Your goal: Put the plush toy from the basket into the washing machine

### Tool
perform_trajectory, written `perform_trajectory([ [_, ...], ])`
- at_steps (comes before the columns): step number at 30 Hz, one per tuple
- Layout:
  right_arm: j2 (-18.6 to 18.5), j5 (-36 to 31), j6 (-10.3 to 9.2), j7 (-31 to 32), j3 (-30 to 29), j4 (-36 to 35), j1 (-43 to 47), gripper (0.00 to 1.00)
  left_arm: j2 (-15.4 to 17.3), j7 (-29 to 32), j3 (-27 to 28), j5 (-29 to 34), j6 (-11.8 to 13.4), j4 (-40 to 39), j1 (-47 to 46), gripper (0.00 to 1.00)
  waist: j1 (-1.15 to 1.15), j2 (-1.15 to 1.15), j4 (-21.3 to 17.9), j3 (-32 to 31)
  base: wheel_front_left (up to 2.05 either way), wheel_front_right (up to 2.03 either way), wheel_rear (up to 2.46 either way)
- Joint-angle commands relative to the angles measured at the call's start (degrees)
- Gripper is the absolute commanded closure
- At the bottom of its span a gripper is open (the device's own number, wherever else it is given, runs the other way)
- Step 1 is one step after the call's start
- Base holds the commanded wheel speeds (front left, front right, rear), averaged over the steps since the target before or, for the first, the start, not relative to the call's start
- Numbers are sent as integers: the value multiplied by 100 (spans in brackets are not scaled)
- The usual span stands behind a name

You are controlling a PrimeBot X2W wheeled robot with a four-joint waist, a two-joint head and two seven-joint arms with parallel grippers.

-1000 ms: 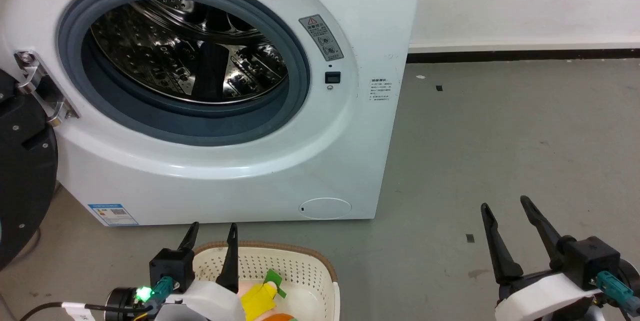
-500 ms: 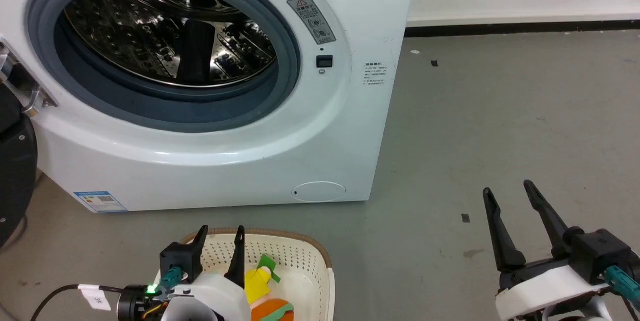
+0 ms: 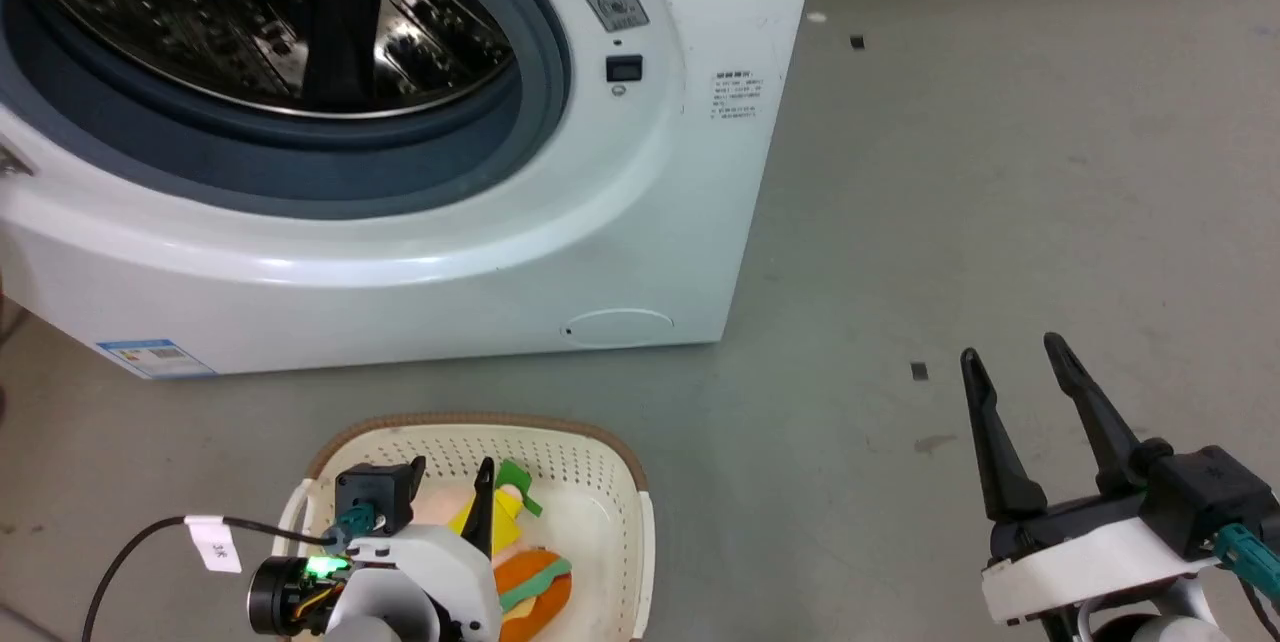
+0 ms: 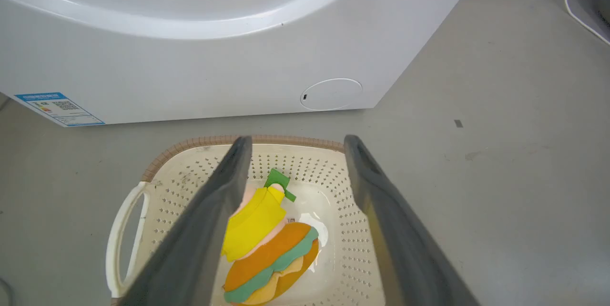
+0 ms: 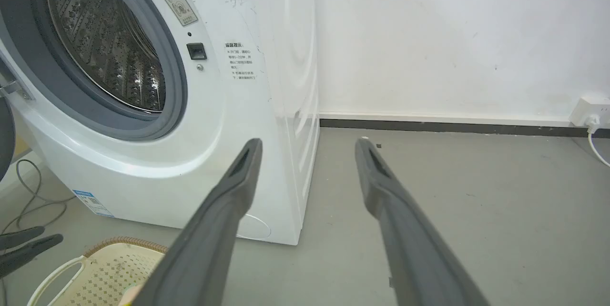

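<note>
our left hand point(image 4: 296, 144) hovers, fingers apart, over the plush toy point(image 4: 267, 249), which lies ungrasped in the basket point(image 4: 190, 177) before the washing machine point(image 3: 400, 252); we judge grasping, lifting and loading all remain. our right hand point(image 3: 1010, 347) hangs spread and empty above the floor point(image 3: 1000, 172). the port point(image 3: 300, 172) gapes open, nothing blocking it.

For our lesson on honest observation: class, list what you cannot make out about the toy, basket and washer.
- Plush toy: left wrist view, one side behind a left gripper finger.
- Basket: head view, near side behind the left arm.
- Washing machine: head view, drum top cut by the top edge; sticker print too small.
</note>
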Motion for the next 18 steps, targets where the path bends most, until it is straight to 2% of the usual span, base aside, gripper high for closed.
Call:
perform_trajectory([
  [1,-1,87,2,-61,25,-47,-138,0,44,5,-43,-53,-27,202,-179,0,0,0,-57,145,0,0,0],
  [5,-1,106,2,-108,77,-27,-199,0,150,-17,-229,33,-33,567,-352,0,-1,0,-143,341,0,0,0],
  [18,-1,295,2,-263,114,-146,-395,0,407,-7,-353,-256,-131,1714,-954,0,-1,0,-387,1027,0,0,0],
])
